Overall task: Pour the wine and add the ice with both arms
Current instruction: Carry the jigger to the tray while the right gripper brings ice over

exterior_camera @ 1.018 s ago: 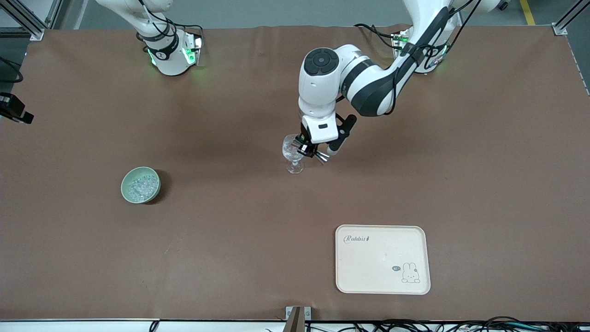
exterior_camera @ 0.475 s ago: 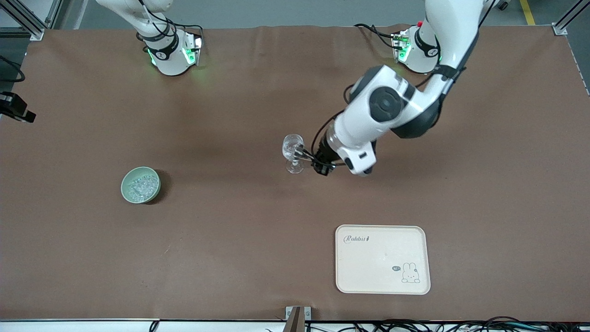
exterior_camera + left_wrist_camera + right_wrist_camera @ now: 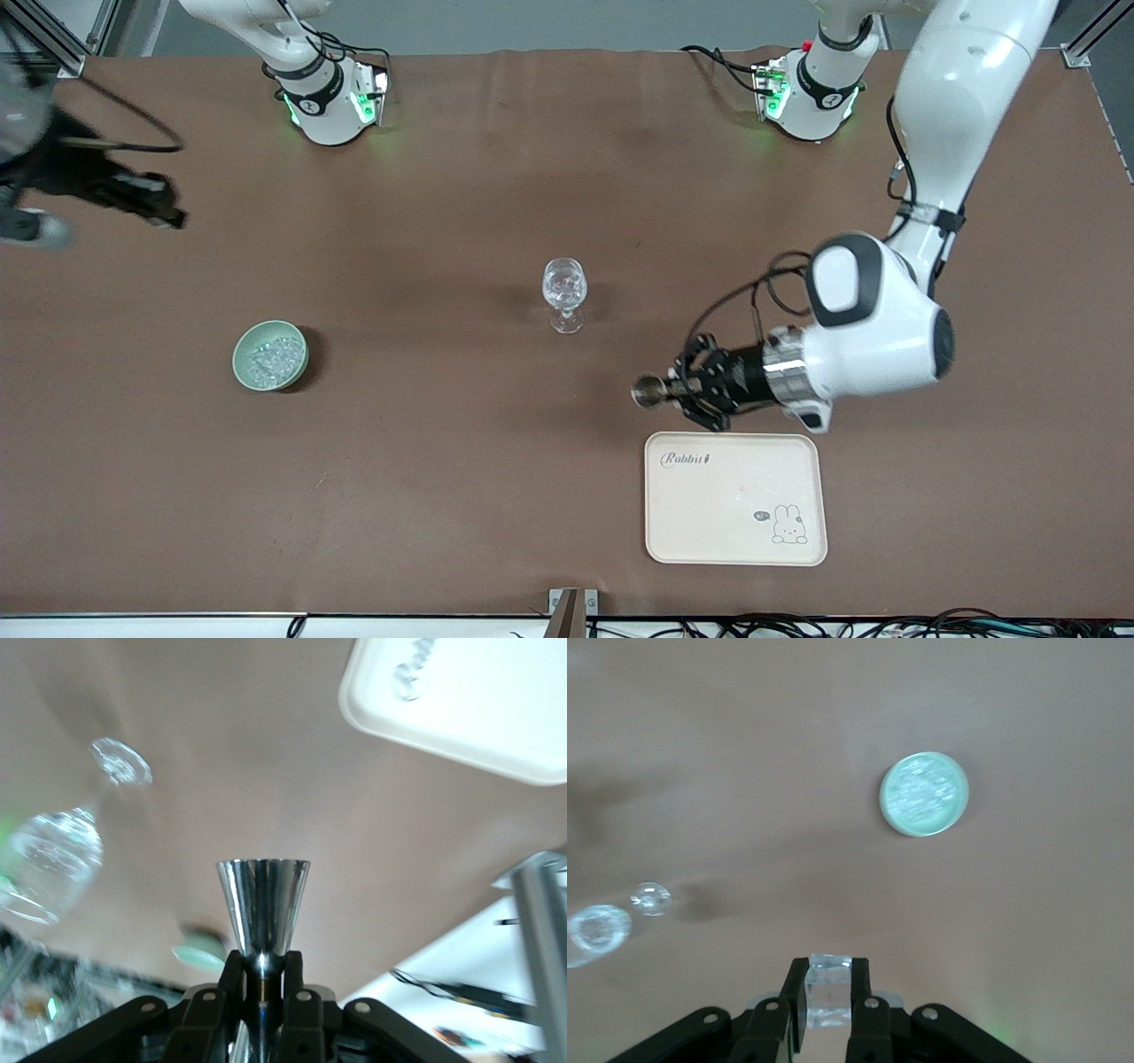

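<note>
Your left gripper (image 3: 669, 391) clamps the shiny steel jigger (image 3: 263, 904) beside the cream tray (image 3: 802, 532); right gripper (image 3: 828, 988), pinching a clear ice chunk (image 3: 827, 990) near the table's edge, should centre over the stemmed glass (image 3: 564, 291).

You see the left end effector (image 3: 671, 391) over bare table (image 3: 461, 496), just off the tray's (image 3: 735, 523) edge, clamped on a metal cup (image 3: 647, 391) held sideways. The glass (image 3: 564, 292) stands mid-table. The bowl (image 3: 270, 355) of ice (image 3: 269, 360) sits toward the right arm's end. The right end effector (image 3: 159, 211) hangs blurred above the table's edge there.
</note>
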Controlling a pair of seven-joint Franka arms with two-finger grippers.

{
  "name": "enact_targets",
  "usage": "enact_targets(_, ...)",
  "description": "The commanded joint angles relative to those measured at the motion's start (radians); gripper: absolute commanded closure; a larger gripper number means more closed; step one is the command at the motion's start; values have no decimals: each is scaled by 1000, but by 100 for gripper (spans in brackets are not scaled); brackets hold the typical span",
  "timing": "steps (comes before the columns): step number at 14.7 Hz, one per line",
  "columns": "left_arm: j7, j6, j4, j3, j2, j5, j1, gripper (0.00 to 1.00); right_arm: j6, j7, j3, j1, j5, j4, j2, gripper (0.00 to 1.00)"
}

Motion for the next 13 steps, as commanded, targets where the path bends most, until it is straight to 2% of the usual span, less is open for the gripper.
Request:
enact_targets(1,135,-4,109,-15,143,-183,65,100,62,204,11,140,9,-23,23,100)
enact_targets(2,218,-4,118,-12,177,-270,85,99,86,266,46,156,12,-23,47,100)
enact_targets(5,424,53,149,-6,270,-480,122,99,200,481,208,154,21,-23,148,100)
enact_targets(7,465,85,158,3,291,-512,123,99,289,585,290,160,6,-17,224,100)
enact_targets(8,473,96,160,21,294,-512,123,99,327,630,314,176,-11,-16,264,100)
enact_targets(13,616,96,158,45,332,-515,165,99,441,730,319,286,-69,-2,405,100)
